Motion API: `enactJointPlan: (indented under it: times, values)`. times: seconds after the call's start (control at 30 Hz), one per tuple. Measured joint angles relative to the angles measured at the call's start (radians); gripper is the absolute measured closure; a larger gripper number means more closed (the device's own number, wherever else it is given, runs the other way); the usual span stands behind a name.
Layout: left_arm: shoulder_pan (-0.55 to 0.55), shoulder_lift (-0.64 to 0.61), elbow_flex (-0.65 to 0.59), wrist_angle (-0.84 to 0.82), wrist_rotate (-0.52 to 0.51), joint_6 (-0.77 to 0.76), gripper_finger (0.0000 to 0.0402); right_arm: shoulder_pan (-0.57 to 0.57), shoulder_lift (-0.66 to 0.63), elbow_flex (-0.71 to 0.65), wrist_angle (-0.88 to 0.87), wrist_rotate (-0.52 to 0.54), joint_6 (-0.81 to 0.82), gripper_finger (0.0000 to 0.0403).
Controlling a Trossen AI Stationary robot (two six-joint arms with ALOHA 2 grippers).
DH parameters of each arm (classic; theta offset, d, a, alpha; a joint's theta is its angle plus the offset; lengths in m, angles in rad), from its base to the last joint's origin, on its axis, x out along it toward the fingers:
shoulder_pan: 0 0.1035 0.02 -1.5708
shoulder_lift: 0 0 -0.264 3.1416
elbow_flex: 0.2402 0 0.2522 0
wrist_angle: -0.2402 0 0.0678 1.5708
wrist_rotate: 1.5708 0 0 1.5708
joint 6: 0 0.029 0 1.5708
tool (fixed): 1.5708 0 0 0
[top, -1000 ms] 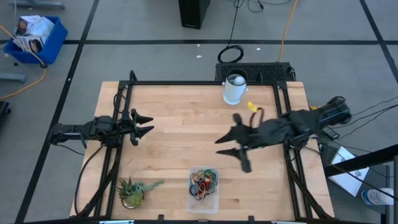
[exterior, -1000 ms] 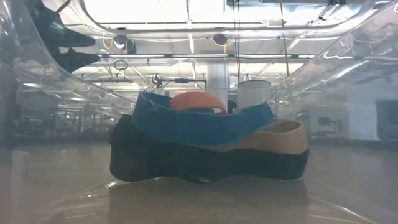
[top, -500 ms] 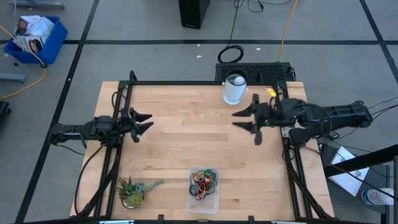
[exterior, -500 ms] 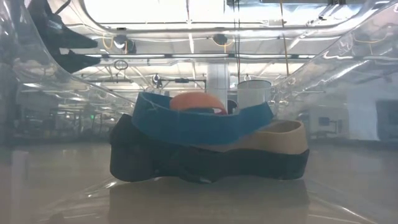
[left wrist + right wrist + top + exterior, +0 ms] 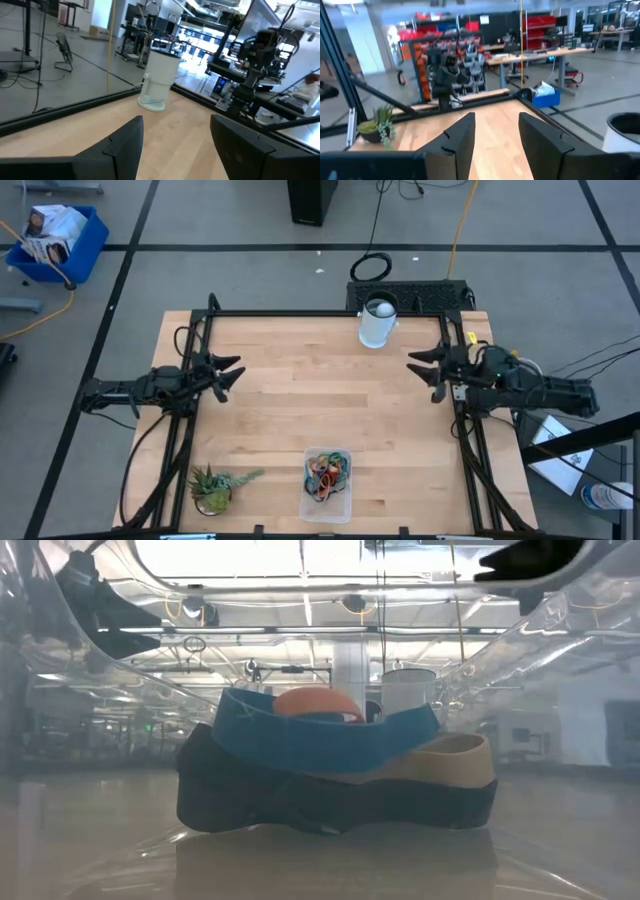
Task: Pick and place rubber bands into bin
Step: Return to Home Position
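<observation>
The clear bin (image 5: 327, 502) stands on its base near the table's front edge, about the middle. A heap of rubber bands (image 5: 327, 470), orange, blue, green and dark, lies on its floor. The low view looks through the bin's wall at the rubber bands (image 5: 330, 775). My left gripper (image 5: 232, 370) hangs open at the table's left side, pointing level toward the right, with nothing between its fingers (image 5: 125, 147). At the table's right edge my right gripper (image 5: 422, 365) is open and holds nothing; it points level toward the left, far from the bin.
A white cup (image 5: 377, 322) stands at the table's far edge, right of the middle. A small potted plant (image 5: 213, 488) sits at the near left corner. A black frame runs along the table's edges. A blue crate (image 5: 55, 238) stands on the floor at far left.
My right gripper has drawn back from the middle of the table toward the right edge, sinking and turning toward the far edge, its fingers as far apart as before and with nothing in them. My left gripper has swung slightly toward the far edge. The bin and rubber bands have not moved.
</observation>
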Motion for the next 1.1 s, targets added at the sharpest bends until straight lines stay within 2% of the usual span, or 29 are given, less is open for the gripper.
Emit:
enactJointPlan:
  times: [0.2,0.43,0.83,1.1]
  values:
    - [0.000,0.000,0.000,-0.002,-0.006,0.004,0.0165,-0.009,-0.181,-0.100,0.001,0.002,0.023,0.0257]
    - [0.000,0.000,0.000,-0.005,-0.006,0.006,0.0165,-0.009,-0.315,-0.196,-0.002,0.002,0.024,0.0255]
    - [0.000,0.000,0.000,-0.007,-0.007,0.000,0.0165,-0.009,-0.323,-0.269,0.009,0.032,0.057,0.0254]
    - [0.000,0.000,-0.012,-0.003,0.011,-0.017,0.0165,-0.009,-0.323,-0.331,0.113,0.030,0.041,0.0253]
